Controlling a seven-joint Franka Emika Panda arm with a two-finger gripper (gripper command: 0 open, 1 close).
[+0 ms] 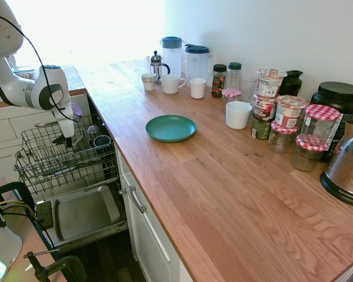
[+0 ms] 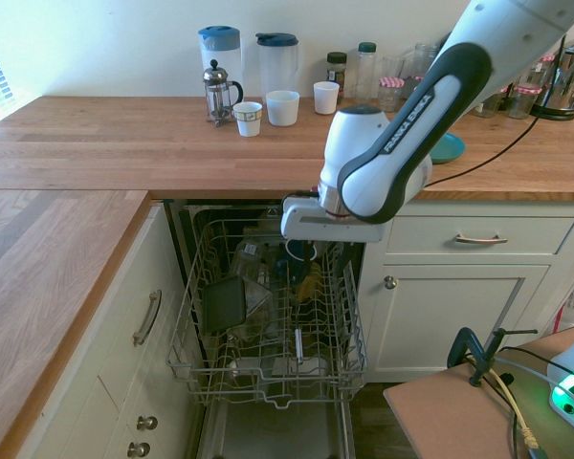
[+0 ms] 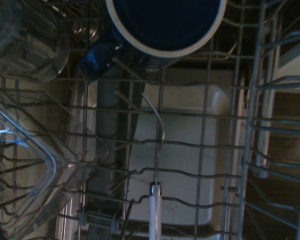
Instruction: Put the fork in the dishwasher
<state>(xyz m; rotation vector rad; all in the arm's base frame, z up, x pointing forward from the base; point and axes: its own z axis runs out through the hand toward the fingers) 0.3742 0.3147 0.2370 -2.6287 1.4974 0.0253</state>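
White arm [image 2: 411, 124], dark joints, black lettering.

First exterior view: high, looks along the counter [image 1: 223, 194], arm in from the left. Second exterior view: opposite side, faces the dishwasher [image 2: 268, 325] front, arm in from the right. Wrist view: close, straight down into the rack. All three share the rack.

Two pitchers [image 1: 171, 54], three white cups [image 1: 172, 84]
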